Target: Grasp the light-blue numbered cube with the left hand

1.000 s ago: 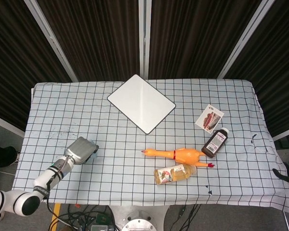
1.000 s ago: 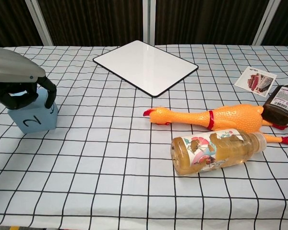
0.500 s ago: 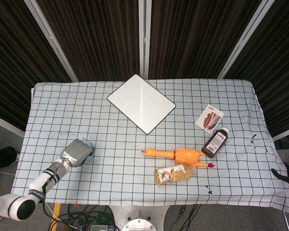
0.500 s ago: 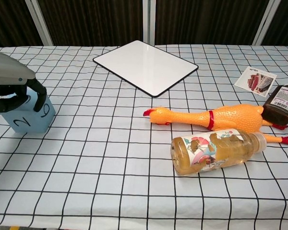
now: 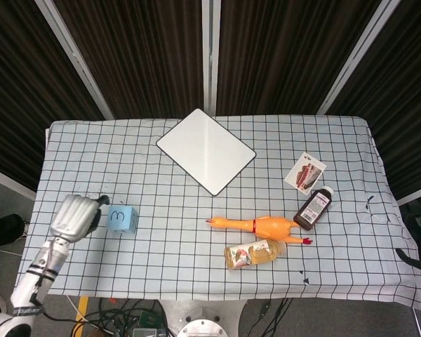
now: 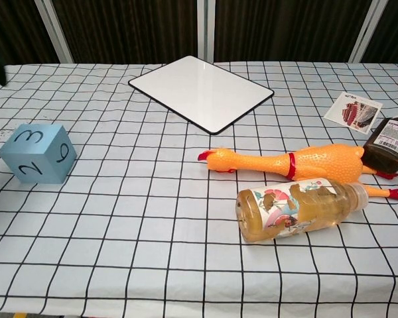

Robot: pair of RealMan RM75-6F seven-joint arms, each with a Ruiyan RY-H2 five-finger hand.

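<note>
At the near-left corner of the counter [image 5: 196, 232], the light-blue numbered cube [image 5: 121, 218] sits flat on the checked cloth, free on all sides, with a 3 on top and other digits on the faces toward the chest view. My left hand [image 5: 75, 215] hangs just beside the cube, to its left and apart from it; it holds nothing, but its fingers are tucked under its grey back, so how far they are spread I cannot tell. Right hand: only partly visible, at the far right edge of the head view. Judgement on handling: the cube looks rigid, light and matte, probably foam or plastic, with flat faces that should not slip; it is unlikely to be fragile. Best hold is across two opposite side faces, thumb on one and fingers on the other. Containers: a clear bottle [image 6: 304, 207] of amber liquid lies on its side, capped, and a dark brown bottle [image 5: 313, 208] lies capped beyond the rubber chicken [image 6: 285, 162]; both well apart from the cube.
</note>
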